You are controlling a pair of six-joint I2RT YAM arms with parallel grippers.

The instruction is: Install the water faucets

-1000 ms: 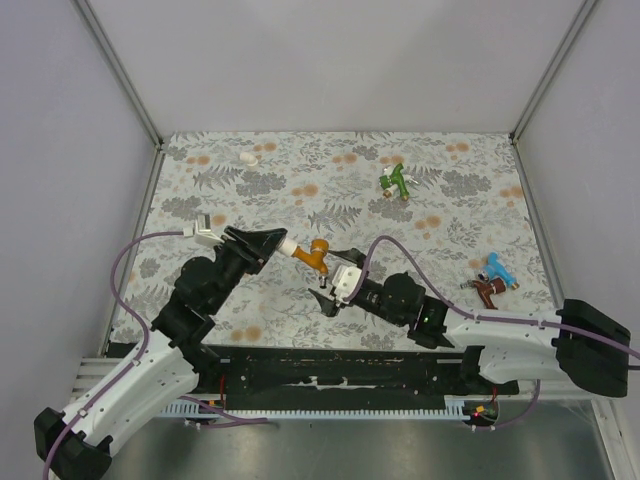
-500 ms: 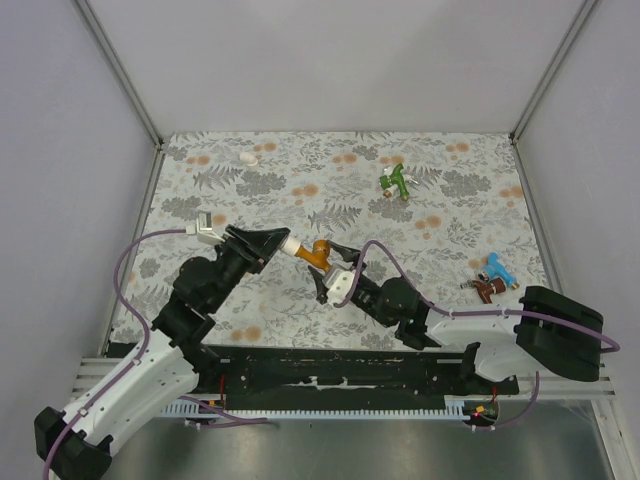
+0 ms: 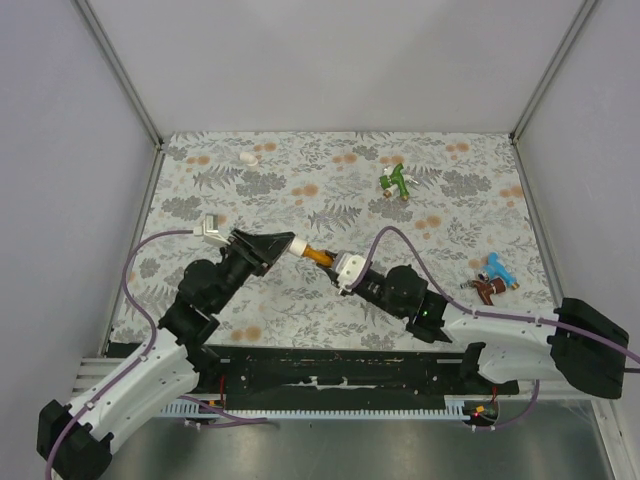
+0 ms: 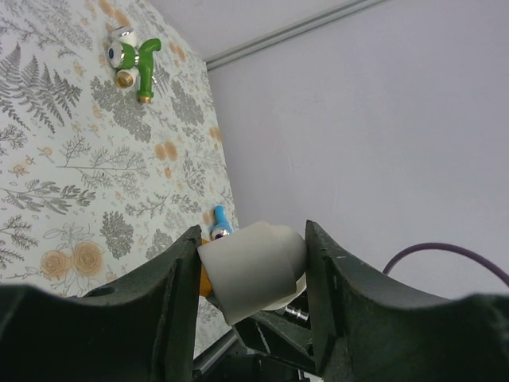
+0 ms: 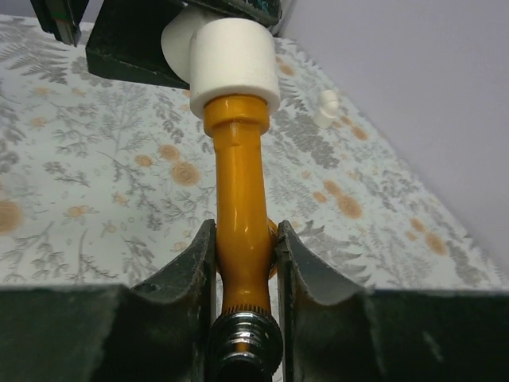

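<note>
Grip on both ends: my right gripper [image 5: 242,255] is clenched on the orange faucet [image 5: 241,191], my left gripper [image 4: 253,267] clamps the white fitting [image 5: 235,60] capping its tip, the pair held between the arms over the near middle of the floral table [image 3: 450,205].

Inside a robotics lab's test cell: the left arm [image 3: 195,300] and right arm [image 3: 470,325] stand bolted to a black rail [image 3: 330,375] at the near edge of a floral-clothed table [image 3: 300,195], with purple cables [image 3: 385,229] looping from them. Plain grey wall panels [image 3: 330,60] in aluminium framing [image 3: 118,70] box in the bench, where a green water faucet [image 3: 397,182] lies loose, at the back, just right of centre.
</note>
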